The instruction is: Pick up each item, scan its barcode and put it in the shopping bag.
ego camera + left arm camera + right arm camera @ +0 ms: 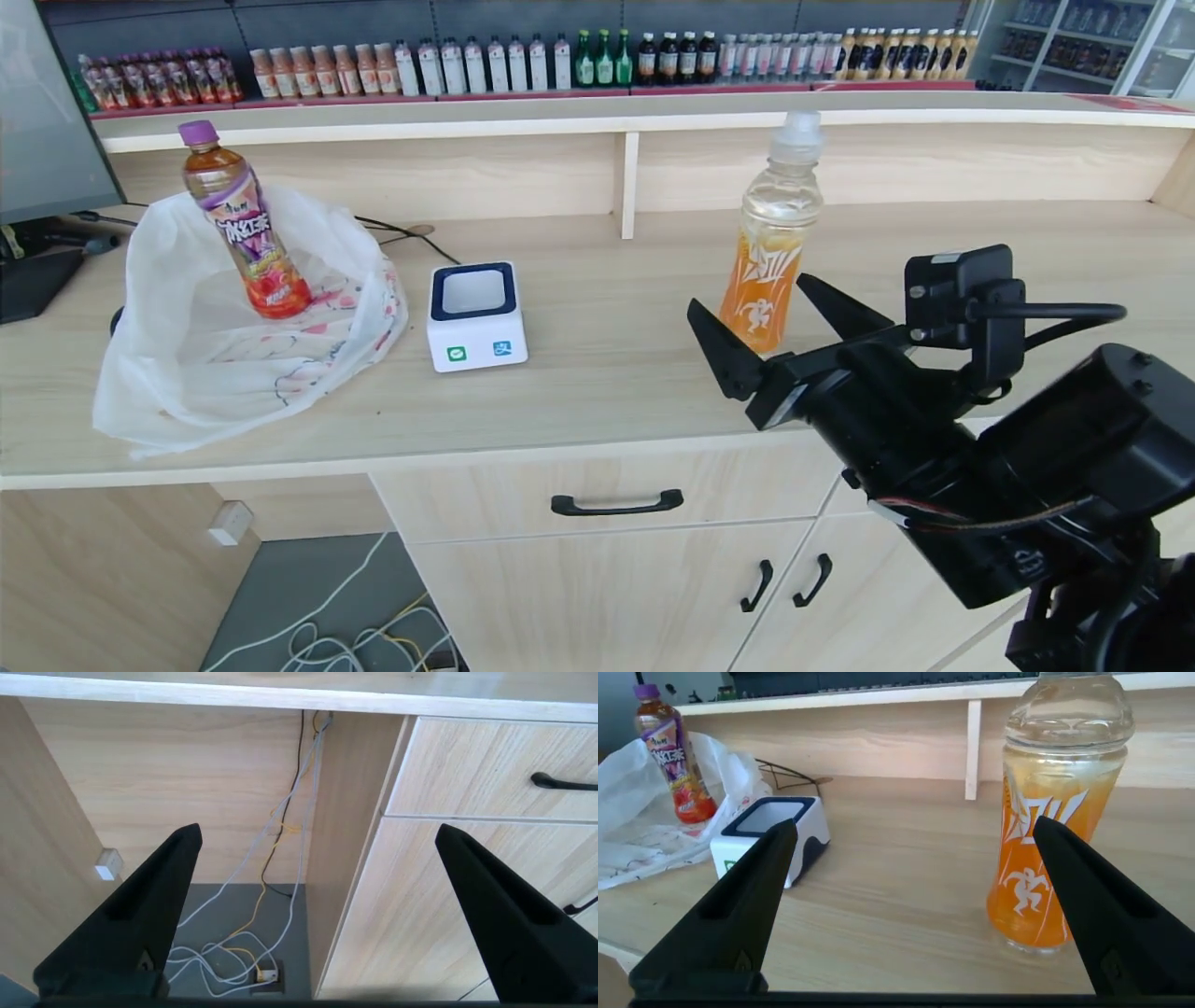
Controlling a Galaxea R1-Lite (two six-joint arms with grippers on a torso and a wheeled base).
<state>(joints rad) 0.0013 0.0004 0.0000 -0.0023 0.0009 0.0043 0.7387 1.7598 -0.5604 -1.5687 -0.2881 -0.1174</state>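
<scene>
One of two looks done — purple-capped bottle [245, 224] stands in shopping bag [187, 373], 9 o'clock of scanner [476, 317]. Left for you: orange bottle [770, 252], upright on counter [607, 383], 3 o'clock of scanner. Your right gripper [750, 297] spread wide just before it, empty — left gripper [318, 835] wide too.

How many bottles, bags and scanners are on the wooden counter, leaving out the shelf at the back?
Bottles: 2, the orange bottle and the purple-capped bottle
Bags: 1, the white shopping bag
Scanners: 1, the white scanner box
Total: 4
</scene>
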